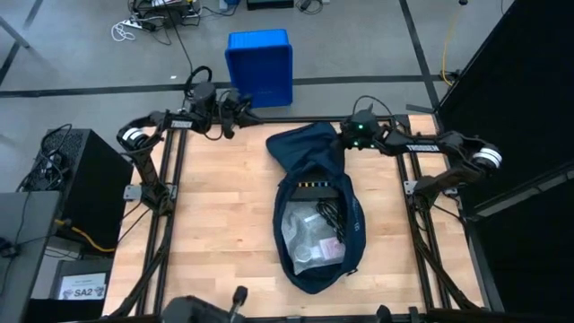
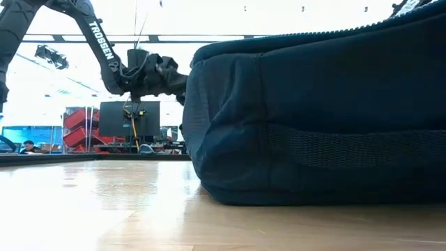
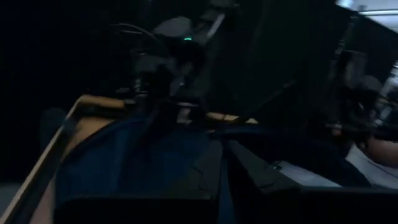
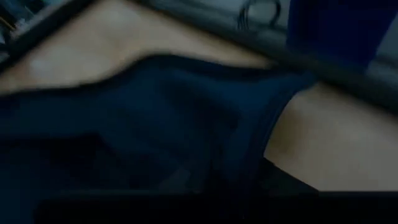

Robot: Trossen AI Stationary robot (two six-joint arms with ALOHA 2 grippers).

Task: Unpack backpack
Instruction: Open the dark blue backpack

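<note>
The right claw (image 1: 348,136) gapes only slightly, fingers against the backpack (image 1: 316,220) flap. Backpack lying unzipped mid-desk (image 1: 215,233), just below that claw. Left claw (image 1: 240,106) shut, empty, well left of backpack.

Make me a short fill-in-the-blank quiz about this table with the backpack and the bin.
1. The backpack lies on the table with its main compartment ____.
2. The plastic bin standing beyond the table is ____ in colour.
3. The ____ gripper is over the backpack's flap.

Missing words: open; blue; right
</note>
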